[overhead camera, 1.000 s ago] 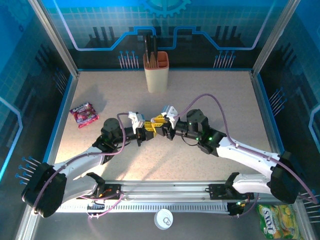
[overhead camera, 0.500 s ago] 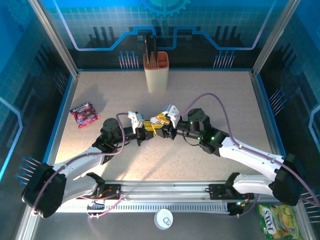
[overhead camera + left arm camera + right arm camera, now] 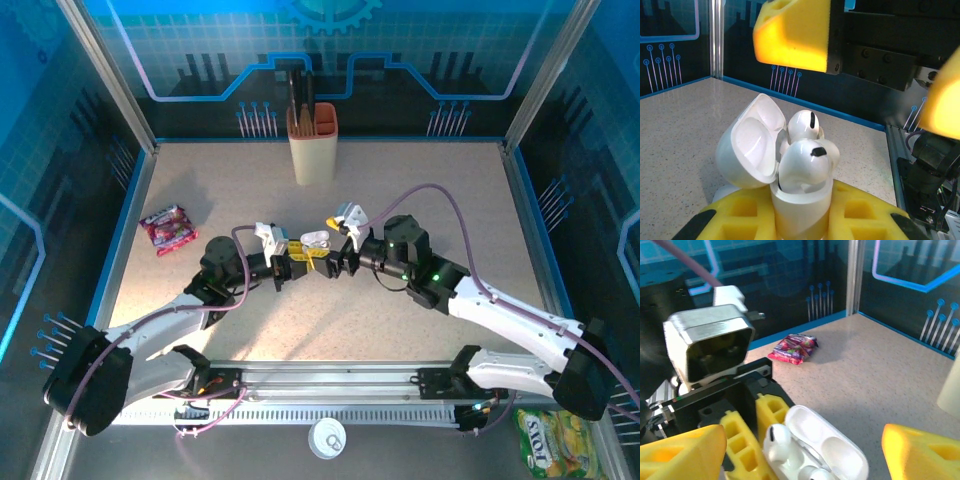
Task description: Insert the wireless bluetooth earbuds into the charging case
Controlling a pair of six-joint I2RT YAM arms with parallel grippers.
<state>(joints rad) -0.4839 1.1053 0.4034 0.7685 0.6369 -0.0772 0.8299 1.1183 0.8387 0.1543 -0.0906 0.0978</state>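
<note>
Top external view: the two arms meet over the middle of the counter (image 3: 420,180). The left pincer (image 3: 294,260) is clamped on a small white charging case (image 3: 316,240), holding it off the surface. The right pincer (image 3: 334,250) hangs just beside the case with its yellow fingers spread wide and nothing between them. A tan holder with dark utensils (image 3: 313,140) stands near the back wall, and a pink candy packet (image 3: 168,228) lies well apart on the left.

Left wrist view: the case sits upright between this pincer's own yellow pads (image 3: 740,215), gripped around its lower body. Its lid (image 3: 750,145) is swung back and open. Two earbuds (image 3: 807,160) stand in the mouth of the case, one behind the other, dark slots facing up. The nearer one looks as though it rides a little high, but I cannot tell for sure whether it is fully down. The other arm's fingers show above and to the right, clear of the case.

Right wrist view: its own fingers sit far apart at the bottom corners, with the open case and both earbuds between them, untouched. The candy packet lies on the counter beyond.

By my reckoning the job is nearly finished: both earbuds are in the case. What may remain is pressing the nearer one home and perhaps closing the lid.
</note>
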